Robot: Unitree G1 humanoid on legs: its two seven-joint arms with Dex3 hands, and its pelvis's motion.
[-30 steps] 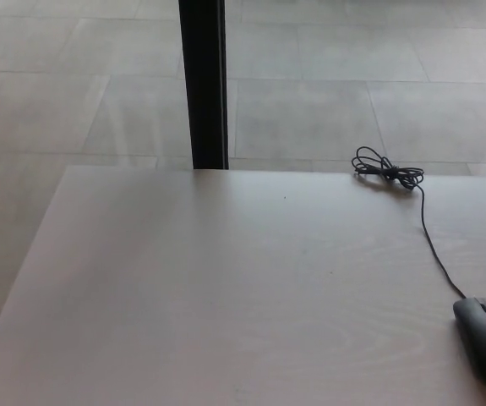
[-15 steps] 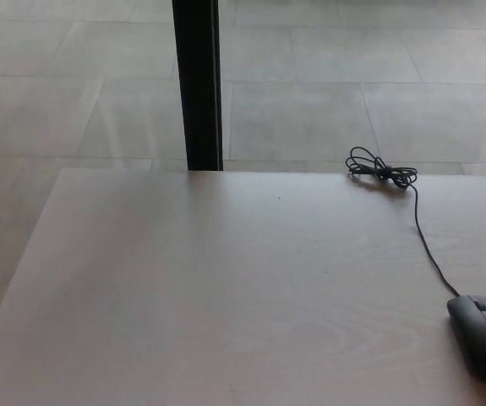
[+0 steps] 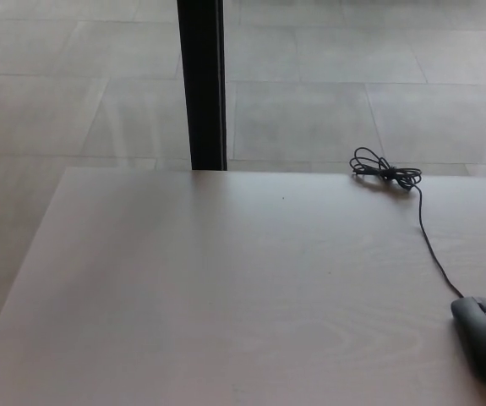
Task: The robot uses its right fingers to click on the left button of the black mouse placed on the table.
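Note:
The black mouse (image 3: pixel 485 337) lies at the near right of the pale wooden table (image 3: pixel 226 288), partly cut off by the picture's right edge. Its thin black cable (image 3: pixel 433 249) runs away from it toward the far edge and ends in a tied coil (image 3: pixel 384 171). Neither of my hands shows in the head view.
A black vertical post (image 3: pixel 202 85) stands just behind the table's far edge, left of centre. Beyond it lies a grey tiled floor (image 3: pixel 327 93). The table's left edge runs diagonally down to the near left corner.
Only the camera has shifted slightly, so the whole picture moves a few pixels. The mouse and cable lie where they were.

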